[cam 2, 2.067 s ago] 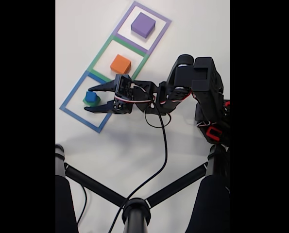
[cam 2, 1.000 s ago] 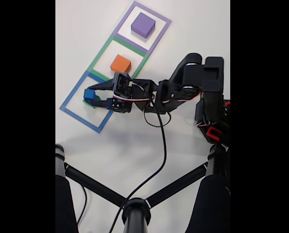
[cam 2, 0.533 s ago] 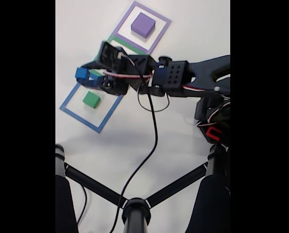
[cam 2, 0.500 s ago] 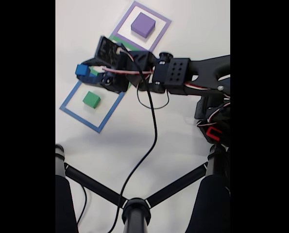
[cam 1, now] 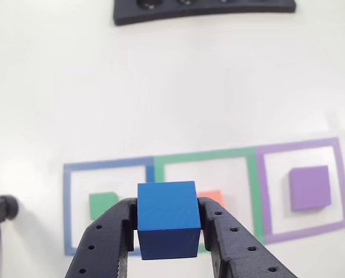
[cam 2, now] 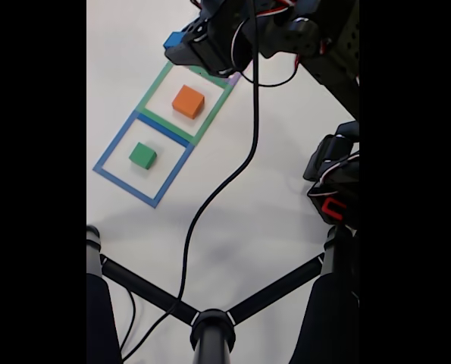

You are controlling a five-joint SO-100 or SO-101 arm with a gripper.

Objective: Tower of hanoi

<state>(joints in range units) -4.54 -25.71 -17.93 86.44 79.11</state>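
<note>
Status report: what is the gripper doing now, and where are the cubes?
Gripper shut on small dark blue cube, lifted. Green cube in blue outline, orange cube in green outline, purple cube in purple outline. Nothing blocking.

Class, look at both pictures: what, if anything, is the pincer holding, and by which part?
The pincer holds the small dark blue cube, clamped by its two opposite side faces, lifted clear of the table.

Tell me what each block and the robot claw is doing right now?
blue cube: lifted off the table, pinched in the claw.
gripper: shut on the blue cube.
green cube: resting inside the blue square outline.
orange cube: resting inside the green outline.
purple cube: resting inside the purple outline.
</note>
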